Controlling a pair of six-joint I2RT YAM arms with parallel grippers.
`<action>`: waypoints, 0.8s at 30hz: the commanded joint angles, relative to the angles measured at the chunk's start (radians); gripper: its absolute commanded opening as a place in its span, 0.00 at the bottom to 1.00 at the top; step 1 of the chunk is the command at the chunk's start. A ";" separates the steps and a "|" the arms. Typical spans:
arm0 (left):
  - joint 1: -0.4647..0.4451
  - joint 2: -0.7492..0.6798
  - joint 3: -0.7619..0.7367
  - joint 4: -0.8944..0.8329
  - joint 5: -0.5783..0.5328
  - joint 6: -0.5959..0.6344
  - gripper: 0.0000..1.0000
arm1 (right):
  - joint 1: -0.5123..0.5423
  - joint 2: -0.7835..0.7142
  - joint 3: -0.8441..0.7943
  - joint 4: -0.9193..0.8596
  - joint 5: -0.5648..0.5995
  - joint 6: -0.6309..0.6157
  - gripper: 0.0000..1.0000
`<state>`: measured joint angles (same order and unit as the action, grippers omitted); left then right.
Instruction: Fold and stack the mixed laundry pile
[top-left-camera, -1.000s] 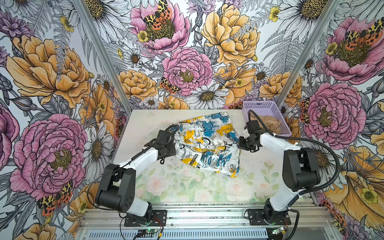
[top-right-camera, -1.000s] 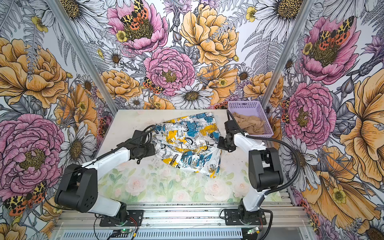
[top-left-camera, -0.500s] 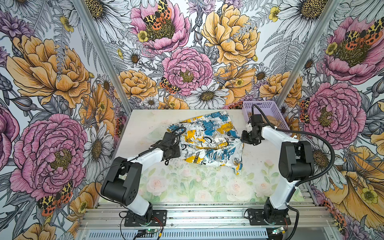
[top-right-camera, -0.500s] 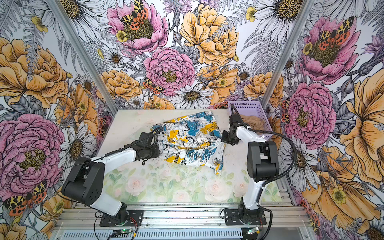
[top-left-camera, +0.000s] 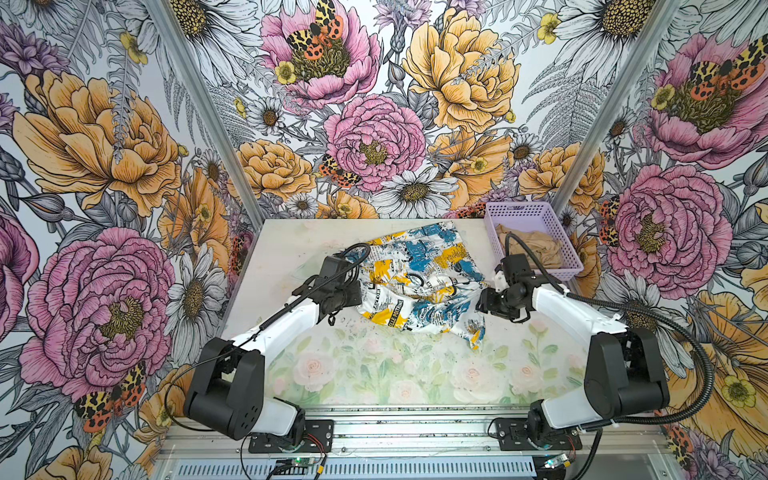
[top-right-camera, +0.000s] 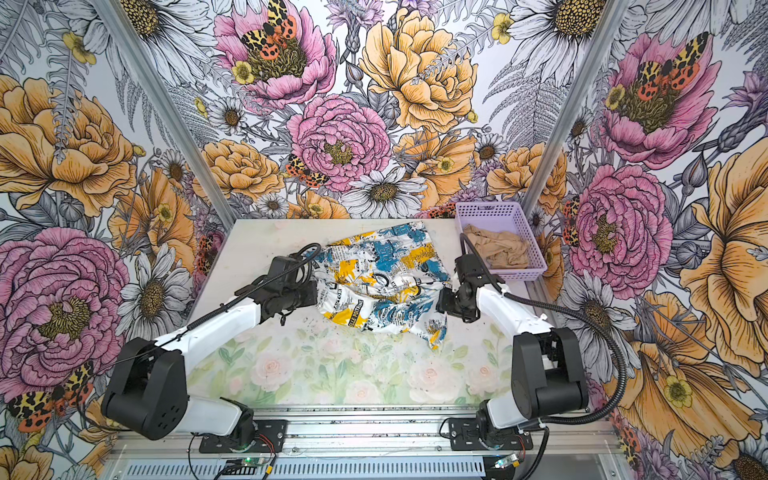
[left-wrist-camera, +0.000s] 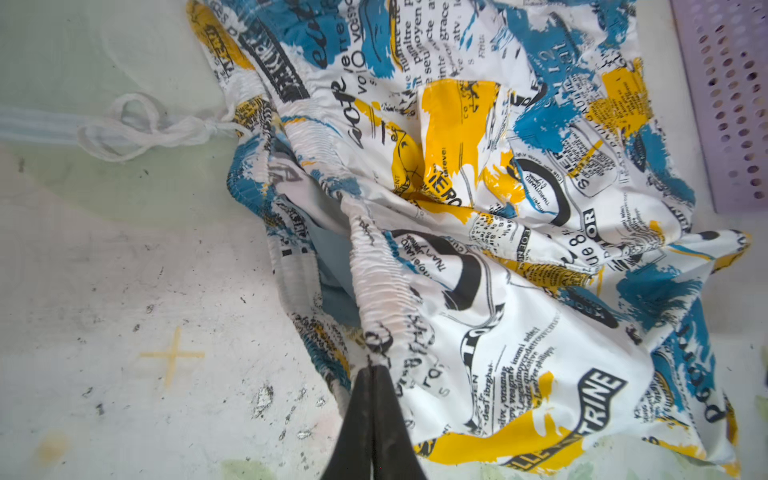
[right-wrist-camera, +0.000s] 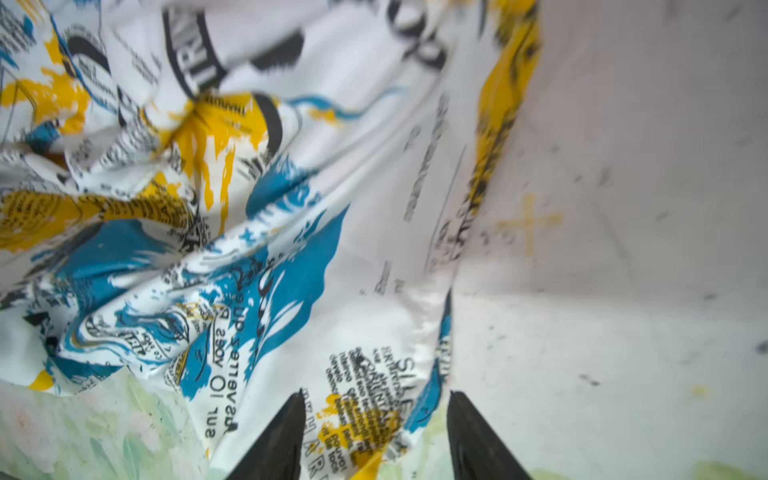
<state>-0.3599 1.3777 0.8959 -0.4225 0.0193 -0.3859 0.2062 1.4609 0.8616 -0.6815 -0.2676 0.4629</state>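
I'm pinching the waistband (left-wrist-camera: 376, 291) of the white, blue-and-yellow newsprint cloth garment (left-wrist-camera: 519, 199) with my left gripper (left-wrist-camera: 373, 368), right gripper (right-wrist-camera: 374, 399) gaping open; gentle, low tugging suits.

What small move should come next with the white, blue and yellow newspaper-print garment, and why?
Probably the left gripper should draw the elastic waistband towards its own side. It is shut on that waistband, the white, blue and yellow newspaper-print garment lies rumpled, and the right gripper is open, gripping nothing.
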 joint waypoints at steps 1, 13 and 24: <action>0.009 -0.031 0.016 -0.042 0.009 -0.001 0.00 | 0.025 -0.001 -0.068 0.081 -0.038 0.094 0.55; 0.091 -0.125 0.070 -0.153 -0.011 0.007 0.00 | -0.027 -0.206 -0.049 -0.091 0.047 0.096 0.00; 0.104 -0.072 0.155 -0.191 -0.014 0.034 0.00 | -0.129 -0.021 0.208 -0.120 0.110 -0.058 0.02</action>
<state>-0.2489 1.2610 1.0294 -0.6033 0.0189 -0.3817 0.0834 1.3529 1.0065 -0.8268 -0.1993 0.4717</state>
